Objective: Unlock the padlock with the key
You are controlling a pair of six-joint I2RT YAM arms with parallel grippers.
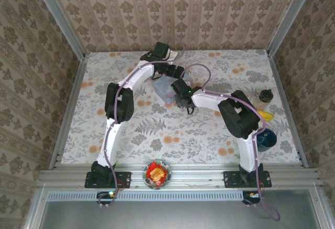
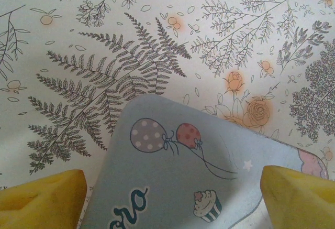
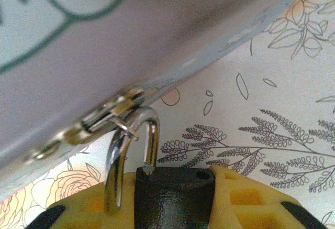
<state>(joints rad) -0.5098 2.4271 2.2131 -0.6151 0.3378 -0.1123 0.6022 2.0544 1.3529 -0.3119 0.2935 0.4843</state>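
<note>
Right gripper (image 3: pixel 172 208) is clenched on the padlock (image 3: pixel 172 195); the dark body sits between its yellow fingers (image 3: pixel 243 197). The padlock is at the tin's (image 3: pixel 131 35) near edge, with its shackle (image 3: pixel 137 129) hooked through the tin's metal hasp (image 3: pixel 102 119). The shackle's free end is out of the hole (image 3: pixel 203 175) in the body's top and hangs down left of the body; the other leg goes into the body's left top corner. The padlock is too small to pick out in the top view. There the right gripper (image 1: pixel 184 102) is at the tin's (image 1: pixel 165 89) near right side, mid-table, slightly far of centre.

Left gripper (image 2: pixel 167 203) is released, with its yellow fingers (image 2: pixel 42 200) spread wide over the tin's (image 2: pixel 172 176) balloon-printed lid. One finger is at the left edge and the other is over the right part. Can't tell whether they touch it. In the top view the left gripper (image 1: pixel 174 72) is at the tin's far side.

Other items on the floral table (image 1: pixel 104 134): a bottle (image 1: pixel 266 97) far right and a bowl (image 1: pixel 157 174) at the near edge between the arm bases.
</note>
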